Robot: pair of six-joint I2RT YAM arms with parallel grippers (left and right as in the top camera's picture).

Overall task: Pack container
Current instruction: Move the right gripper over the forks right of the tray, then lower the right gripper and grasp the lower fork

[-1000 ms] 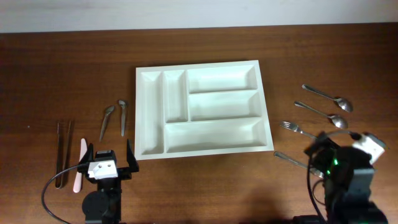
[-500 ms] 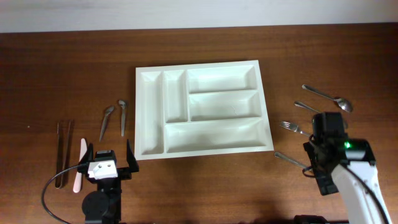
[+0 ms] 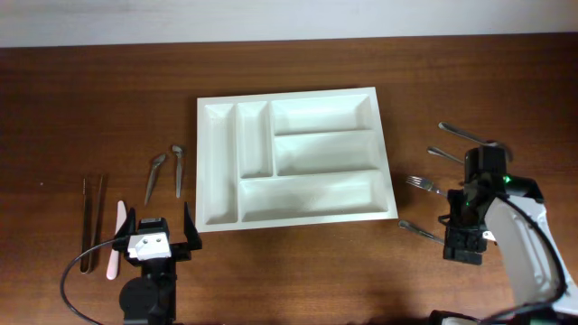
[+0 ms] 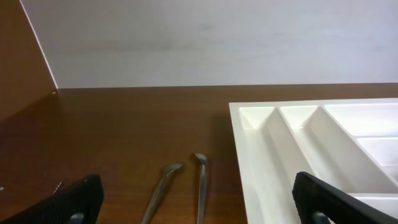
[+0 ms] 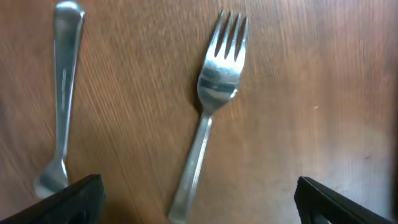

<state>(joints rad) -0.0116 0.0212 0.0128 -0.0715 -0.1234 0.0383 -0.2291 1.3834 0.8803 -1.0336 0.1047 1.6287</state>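
I log nothing packed yet: tray [image 3: 312,197] bare, all cutlery [image 3: 178,171] on the tabletop [image 3: 90,108], left jaws spread and empty, right jaws spread, empty, above a fork [image 5: 206,121].

Empty white container [image 3: 295,156], seemingly mid-table

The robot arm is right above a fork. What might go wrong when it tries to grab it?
1. The fork lies flat on the wooden table, so the open right gripper might slip off its thin handle or scrape the wood.
2. Another utensil lies close beside it; the gripper coming down could knock it away.
3. The container sits apart from the fork, so a loose grip might drop it on the way.
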